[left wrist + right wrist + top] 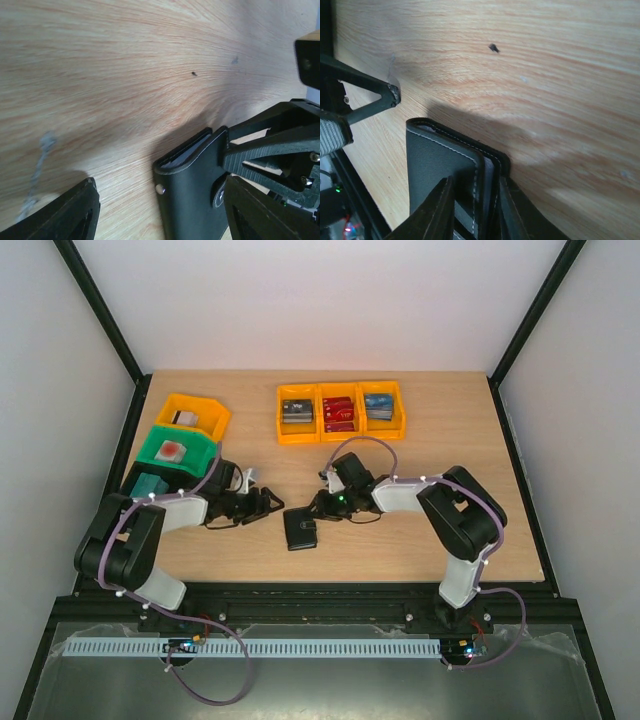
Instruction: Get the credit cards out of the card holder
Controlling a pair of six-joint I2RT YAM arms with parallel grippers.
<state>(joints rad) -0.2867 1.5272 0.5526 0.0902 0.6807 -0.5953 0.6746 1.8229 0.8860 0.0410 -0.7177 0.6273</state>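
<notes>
The black card holder lies folded on the wooden table between the two arms. My right gripper is closing on its right edge; in the right wrist view the gripper has one finger on each side of the cover. My left gripper is open just left of the holder; in the left wrist view the gripper is beside the holder without touching it. Grey layers show between the covers; I cannot tell whether they are cards. Credit cards lie in the orange bins: grey, red and blue.
A row of three orange bins stands at the back centre. A yellow bin, a green bin and a dark bin stand at the left, close to the left arm. The right gripper's linkage shows in the left wrist view.
</notes>
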